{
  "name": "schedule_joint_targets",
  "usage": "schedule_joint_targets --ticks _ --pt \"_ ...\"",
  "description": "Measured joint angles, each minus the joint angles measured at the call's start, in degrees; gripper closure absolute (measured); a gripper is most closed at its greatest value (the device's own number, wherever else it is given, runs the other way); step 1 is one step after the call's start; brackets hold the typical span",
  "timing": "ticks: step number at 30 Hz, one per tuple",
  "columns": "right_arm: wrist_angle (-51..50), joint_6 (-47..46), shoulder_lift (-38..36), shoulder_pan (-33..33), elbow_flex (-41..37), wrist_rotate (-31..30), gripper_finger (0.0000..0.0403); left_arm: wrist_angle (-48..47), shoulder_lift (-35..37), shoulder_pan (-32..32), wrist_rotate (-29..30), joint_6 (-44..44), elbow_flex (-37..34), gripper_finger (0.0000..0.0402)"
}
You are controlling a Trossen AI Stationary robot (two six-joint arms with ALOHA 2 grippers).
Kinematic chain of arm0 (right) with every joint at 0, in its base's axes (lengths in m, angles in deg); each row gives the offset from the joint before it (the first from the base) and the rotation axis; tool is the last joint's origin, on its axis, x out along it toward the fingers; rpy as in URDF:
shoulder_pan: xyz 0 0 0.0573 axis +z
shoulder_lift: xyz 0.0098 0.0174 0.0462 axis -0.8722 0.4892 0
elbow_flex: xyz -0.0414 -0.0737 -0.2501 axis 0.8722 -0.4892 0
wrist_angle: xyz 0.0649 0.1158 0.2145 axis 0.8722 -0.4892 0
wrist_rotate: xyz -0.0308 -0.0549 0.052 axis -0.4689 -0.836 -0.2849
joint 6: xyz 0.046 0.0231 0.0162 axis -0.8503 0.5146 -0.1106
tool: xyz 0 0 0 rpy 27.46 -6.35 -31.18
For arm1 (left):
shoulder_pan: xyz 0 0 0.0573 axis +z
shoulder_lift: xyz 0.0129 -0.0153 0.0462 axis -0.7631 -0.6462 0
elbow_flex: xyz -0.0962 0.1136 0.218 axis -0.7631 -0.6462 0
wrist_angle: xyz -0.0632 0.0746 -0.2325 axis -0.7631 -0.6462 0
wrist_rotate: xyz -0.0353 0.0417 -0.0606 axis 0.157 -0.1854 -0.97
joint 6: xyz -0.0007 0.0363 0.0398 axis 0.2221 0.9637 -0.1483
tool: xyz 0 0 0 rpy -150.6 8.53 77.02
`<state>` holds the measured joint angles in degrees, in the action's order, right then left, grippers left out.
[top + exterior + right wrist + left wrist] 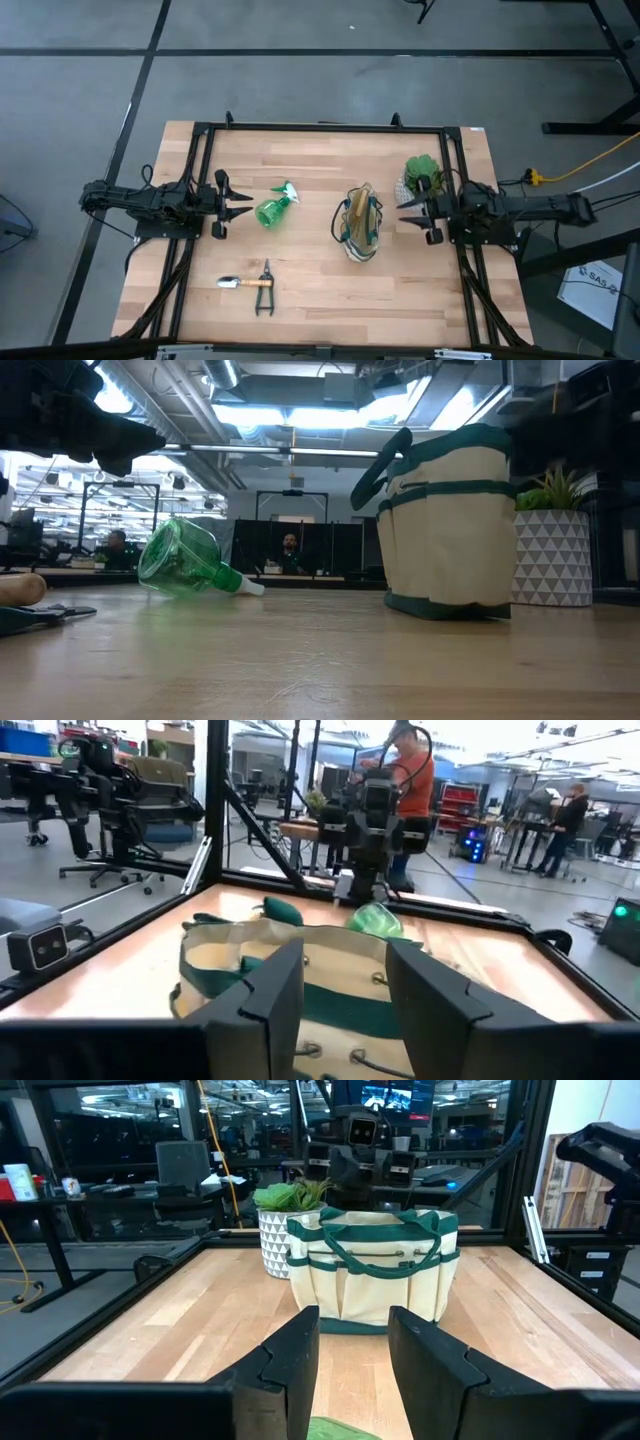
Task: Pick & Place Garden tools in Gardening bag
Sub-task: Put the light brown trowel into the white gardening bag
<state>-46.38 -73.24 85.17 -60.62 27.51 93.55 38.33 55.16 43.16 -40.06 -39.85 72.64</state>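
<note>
Spray bottle (273, 208) lies just ahead of left gripper (243, 199), fingers spread. Right gripper (405, 212) spread, near bag (359, 226).

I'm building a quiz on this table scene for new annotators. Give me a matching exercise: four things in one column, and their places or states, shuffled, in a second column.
Things:
1. spray bottle
2. tote bag
3. potted plant
4. pruning shears

Places or states:
A. stands upright near the table's middle
B. lies flat beside the trowel near the front edge
C. lies on its side just in front of the left tool
D. stands right by the right tool, at the table's right side

Pairs: 1-C, 2-A, 3-D, 4-B
</note>
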Motion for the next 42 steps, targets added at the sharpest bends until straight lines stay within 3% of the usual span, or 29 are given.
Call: schedule_joint_targets --ticks 5,12,18,42 --pt "-0.9 -0.1 0.1 7.1 0.0 -10.8 0.0256 0.0 0.0 0.0 0.0 0.0 0.0 0.0284" --pt "-3.4 -0.1 0.1 11.7 0.0 -18.0 0.0256 0.0 0.0 0.0 0.0 0.0 0.0 0.0284" --pt "-4.2 -3.8 0.1 11.7 0.0 -18.6 0.0256 0.0 0.0 0.0 0.0 0.0 0.0 0.0284" --pt "-4.4 -3.6 0.1 11.7 0.0 -18.6 0.0256 0.0 0.0 0.0 0.0 0.0 0.0 0.0284"
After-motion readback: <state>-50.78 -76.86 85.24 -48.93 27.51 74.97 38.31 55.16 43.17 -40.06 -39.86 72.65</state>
